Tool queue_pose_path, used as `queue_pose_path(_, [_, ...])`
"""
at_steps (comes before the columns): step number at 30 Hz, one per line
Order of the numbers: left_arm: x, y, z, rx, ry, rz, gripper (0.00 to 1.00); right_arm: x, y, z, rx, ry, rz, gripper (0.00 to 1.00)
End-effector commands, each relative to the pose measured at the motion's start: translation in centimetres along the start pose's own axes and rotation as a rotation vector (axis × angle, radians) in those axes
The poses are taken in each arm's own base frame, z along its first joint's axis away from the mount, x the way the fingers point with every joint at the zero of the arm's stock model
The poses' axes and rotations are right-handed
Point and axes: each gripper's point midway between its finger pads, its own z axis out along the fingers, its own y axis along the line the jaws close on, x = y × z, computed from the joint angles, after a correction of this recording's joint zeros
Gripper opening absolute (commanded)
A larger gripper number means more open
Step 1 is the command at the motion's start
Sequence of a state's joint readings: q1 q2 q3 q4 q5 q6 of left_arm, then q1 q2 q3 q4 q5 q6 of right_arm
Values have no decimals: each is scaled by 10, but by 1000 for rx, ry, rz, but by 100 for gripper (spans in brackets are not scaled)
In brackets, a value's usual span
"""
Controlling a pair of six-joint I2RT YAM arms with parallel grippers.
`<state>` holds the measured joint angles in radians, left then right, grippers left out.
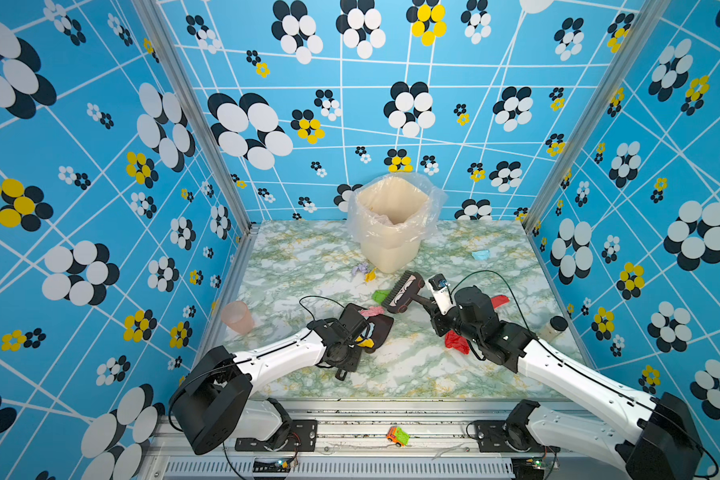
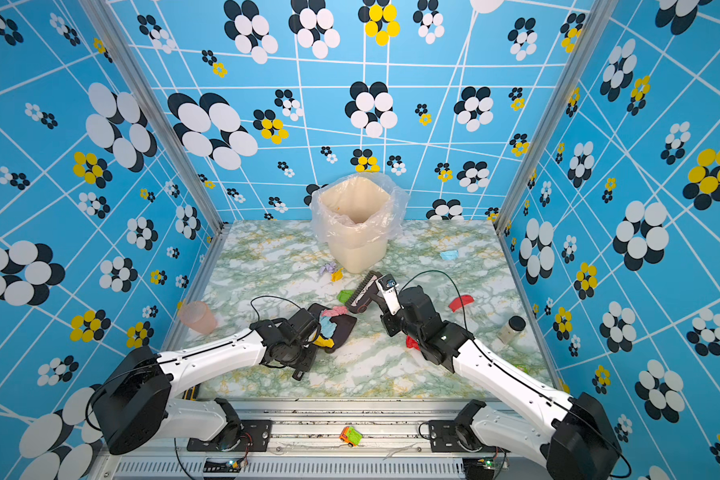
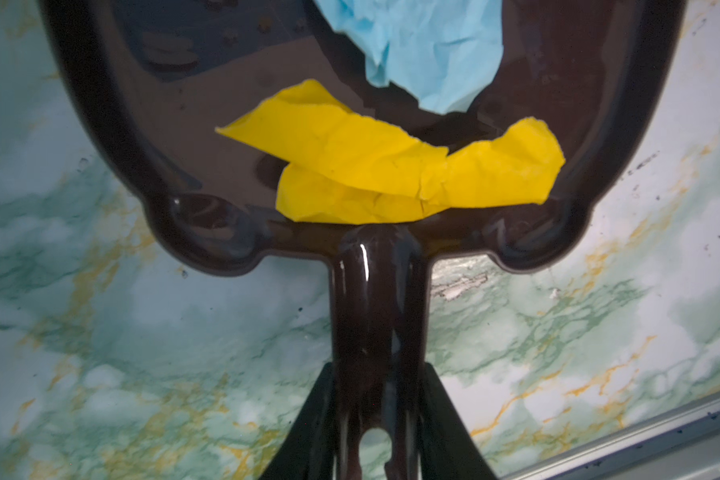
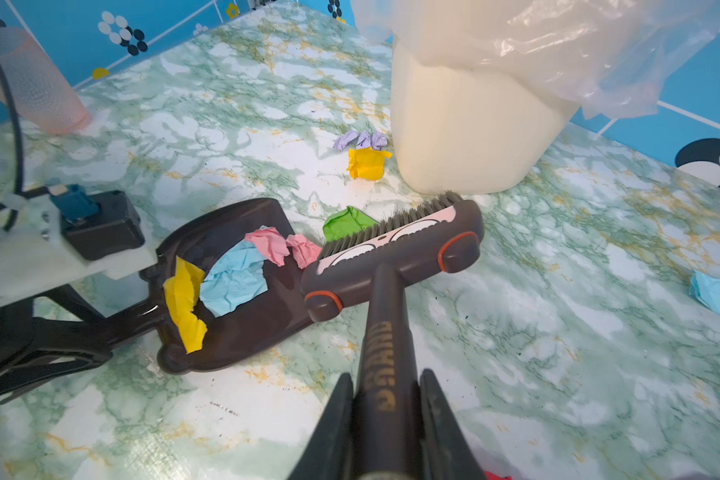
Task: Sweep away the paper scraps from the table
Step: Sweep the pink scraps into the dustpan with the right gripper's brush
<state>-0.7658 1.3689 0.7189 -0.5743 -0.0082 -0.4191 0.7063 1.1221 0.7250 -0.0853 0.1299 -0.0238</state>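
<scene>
One glossy dark-brown plastic dustpan point(image 4: 242, 332) lies near the centre of the marble-patterned table point(image 1: 391, 374), handle toward 7 o'clock and mouth toward 1 o'clock, with the left gripper's point(image 3: 377, 409) jaws clamped on that handle. The right gripper's point(image 4: 385, 415) jaws are closed on the handle of one grey-bristled brush point(image 4: 395, 245), whose head runs from 1 to 7 o'clock. Crumpled paper scraps point(image 4: 233, 278): yellow and light blue in the pan, pink on its lip, a green wad point(image 4: 344, 222) against the bristles, a lavender wad point(image 4: 362, 140) touching a yellow wad point(image 4: 366, 164) at the cream bin's point(image 1: 387, 249) 8 o'clock, a light-blue wad point(image 1: 481, 254) at 2 o'clock, and two red wads point(image 1: 500, 300) at 3–4 o'clock.
</scene>
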Motion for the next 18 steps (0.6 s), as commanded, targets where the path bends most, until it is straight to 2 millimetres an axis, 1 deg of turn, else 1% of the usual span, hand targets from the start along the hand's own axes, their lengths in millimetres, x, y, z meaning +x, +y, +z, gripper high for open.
queue_pose_path(1, [4,5,-4,-14,3,-11,0,-48,1,-3,-6,-130,-5,0])
queue_pose_path(5, [4,7,-5,-18,-2,-18,0,-44,7,-1,-34,-117,-35,0])
queue_pose_path(8, [3,7,-5,-20,-8,-23,0,-34,11,-6,-64,-81,-95,0])
queue_pose_path(13, [1,9,-4,-31,-12,-22,0,-21,15,-21,-97,-34,-163,0])
queue_pose_path(15, [0,10,-4,-39,-12,-19,0,-17,19,-31,-132,-10,-191,0])
queue_pose_path(18, [-1,13,-2,-60,-16,-18,0,-12,20,-42,-152,41,-213,0])
